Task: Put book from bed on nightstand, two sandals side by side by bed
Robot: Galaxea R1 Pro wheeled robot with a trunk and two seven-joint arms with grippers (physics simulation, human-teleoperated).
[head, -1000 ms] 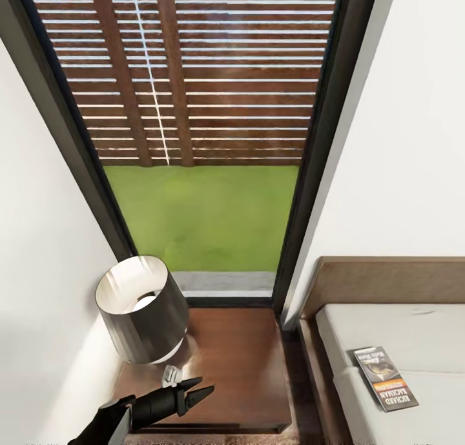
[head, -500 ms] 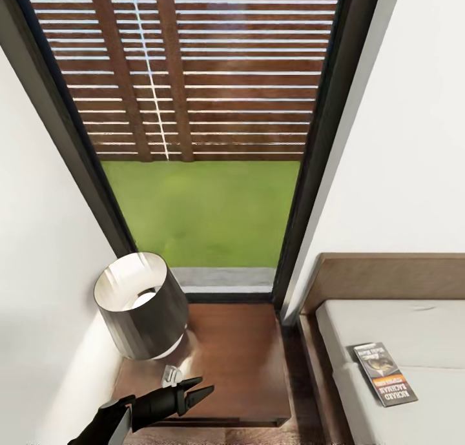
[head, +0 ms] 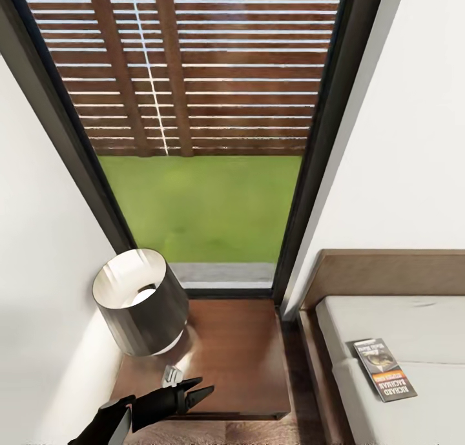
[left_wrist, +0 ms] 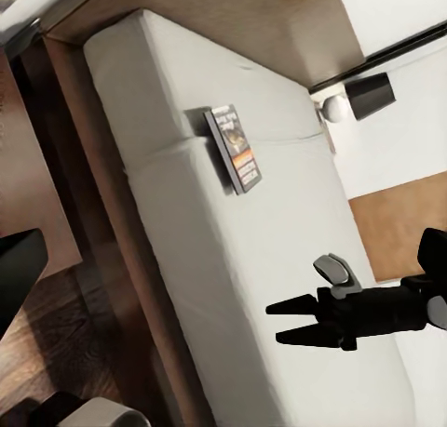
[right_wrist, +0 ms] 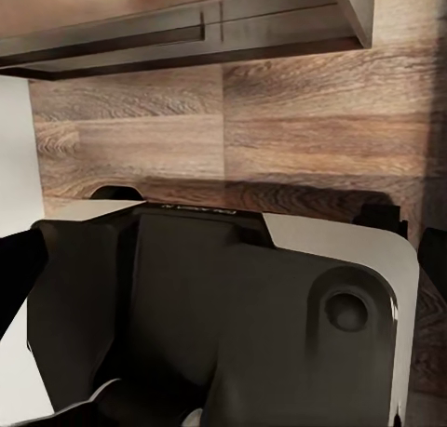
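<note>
One thick book [head: 383, 369] on the bed [head: 400, 322] looks solid and stiff, so I'd pinch its spine edge with the empty, spread left gripper [head: 197, 391].

Bed [head: 387, 322]: cut by right and bottom edges, head view; only headboard corner and strip of mattress seen. Book [head: 384, 369] cover photo too small to make out. Nightstand [head: 239, 361]: back left corner hidden behind lamp [head: 139, 303]. Left arm cut off at bottom edge. Window [head: 206, 128] top cropped. Right wrist view: robot body [right_wrist: 233, 325] blocks floor [right_wrist: 307, 129].
</note>
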